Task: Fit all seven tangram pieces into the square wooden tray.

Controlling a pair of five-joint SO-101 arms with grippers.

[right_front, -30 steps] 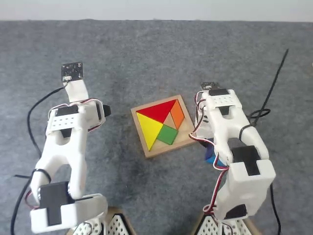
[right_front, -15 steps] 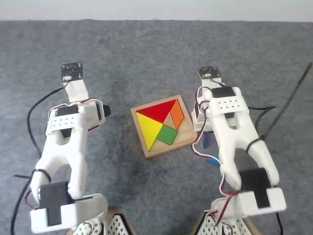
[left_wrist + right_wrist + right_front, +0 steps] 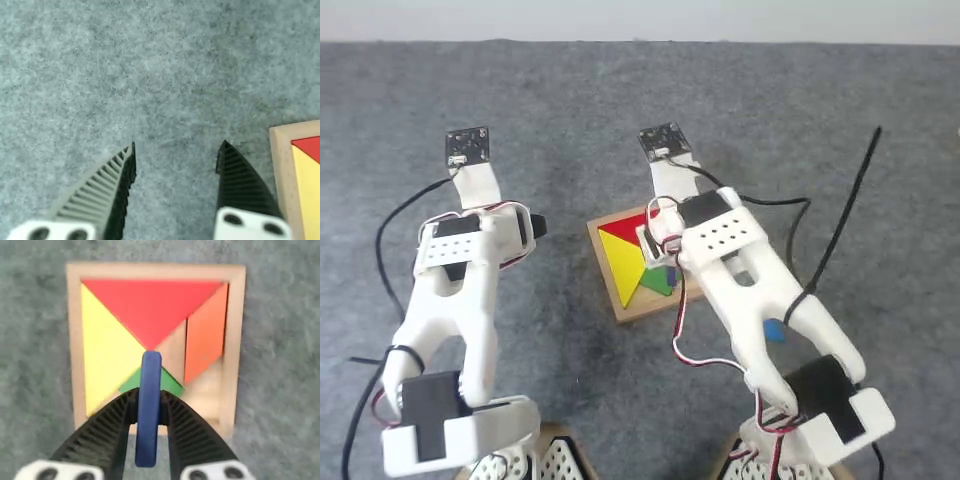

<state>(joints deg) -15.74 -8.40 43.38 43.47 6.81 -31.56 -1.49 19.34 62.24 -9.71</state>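
Note:
The square wooden tray (image 3: 155,270) holds a red triangle (image 3: 150,305), a yellow triangle (image 3: 105,355), an orange piece (image 3: 205,335) and a green piece (image 3: 170,385), with bare wood patches between them. My right gripper (image 3: 150,392) hangs over the tray's middle, shut on a dark blue piece (image 3: 149,370) held on edge. In the high view the right arm (image 3: 720,240) covers the right half of the tray (image 3: 630,308). My left gripper (image 3: 177,145) is open over bare carpet, with the tray's corner (image 3: 280,150) just beside it.
A light blue piece (image 3: 774,330) lies on the grey carpet to the right of the tray, partly under the right arm. The left arm (image 3: 460,270) stands left of the tray. Cables trail beside both arms.
The right arm has swung left from beside the tray to over it, carrying the dark blue piece. The left arm has not moved.

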